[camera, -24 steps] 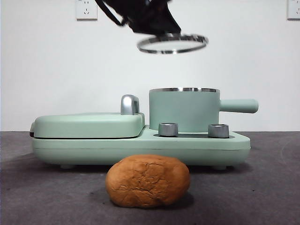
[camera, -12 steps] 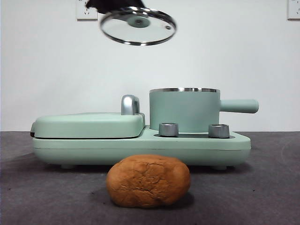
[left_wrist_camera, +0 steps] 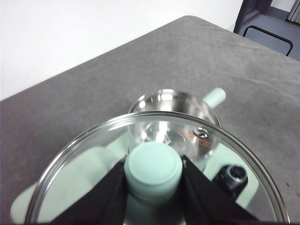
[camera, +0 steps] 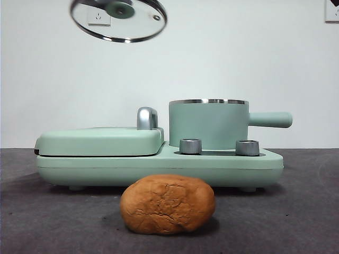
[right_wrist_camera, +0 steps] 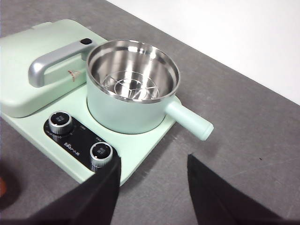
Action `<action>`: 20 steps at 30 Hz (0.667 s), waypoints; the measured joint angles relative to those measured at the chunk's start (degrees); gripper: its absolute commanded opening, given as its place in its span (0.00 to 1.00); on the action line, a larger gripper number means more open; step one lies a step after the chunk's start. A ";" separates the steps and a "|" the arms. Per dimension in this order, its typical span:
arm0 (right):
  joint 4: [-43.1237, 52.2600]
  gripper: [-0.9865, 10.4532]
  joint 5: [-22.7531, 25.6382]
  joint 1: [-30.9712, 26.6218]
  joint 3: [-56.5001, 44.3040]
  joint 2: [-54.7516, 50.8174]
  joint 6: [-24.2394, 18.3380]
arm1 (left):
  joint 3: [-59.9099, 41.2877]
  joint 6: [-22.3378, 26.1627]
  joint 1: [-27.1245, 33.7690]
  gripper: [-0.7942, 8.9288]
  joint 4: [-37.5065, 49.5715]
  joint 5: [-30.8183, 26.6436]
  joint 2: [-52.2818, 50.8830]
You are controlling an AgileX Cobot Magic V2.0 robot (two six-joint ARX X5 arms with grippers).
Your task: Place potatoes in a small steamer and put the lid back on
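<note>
The grey table (camera: 296, 211) carried a mint-green cooker base (camera: 159, 166), whose flat hinged griddle (camera: 98, 142) with a chrome handle (camera: 146, 117) lay shut on one side. On the other side of the base stood the small steamer (camera: 208, 124), uncovered, its straight handle (camera: 270, 119) pointing away from the griddle. The right wrist view showed the steel inside of the steamer with a wire rack (right_wrist_camera: 129, 86) at its bottom. The bread roll (camera: 167, 204) lay on the table just in front of the base, well apart from the pot and untouched.

The lid (camera: 119, 20) hung tilted high in the air, above the griddle side and well clear of the pot. The left gripper (left_wrist_camera: 153, 174) held it, both black jaws clamped against the mint knob (left_wrist_camera: 153, 168). The right gripper (right_wrist_camera: 152, 187) hovered beside the base near the pot's handle, its jaws spread apart and holding nothing. Two steel dials (camera: 190, 146) sat at the front of the base below the pot.
</note>
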 measured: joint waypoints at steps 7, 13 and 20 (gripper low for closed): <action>-0.66 0.28 -0.02 2.89 0.00 0.39 0.00 | -13.66 -1.81 3.32 0.10 0.20 0.11 -12.11; -1.53 0.28 -0.09 8.41 0.00 3.52 0.00 | -25.29 -6.23 6.91 0.10 1.01 -0.07 -23.54; -1.51 0.31 -0.46 17.51 0.00 10.27 -0.96 | -30.16 -10.12 9.20 0.10 -3.37 -4.24 -34.45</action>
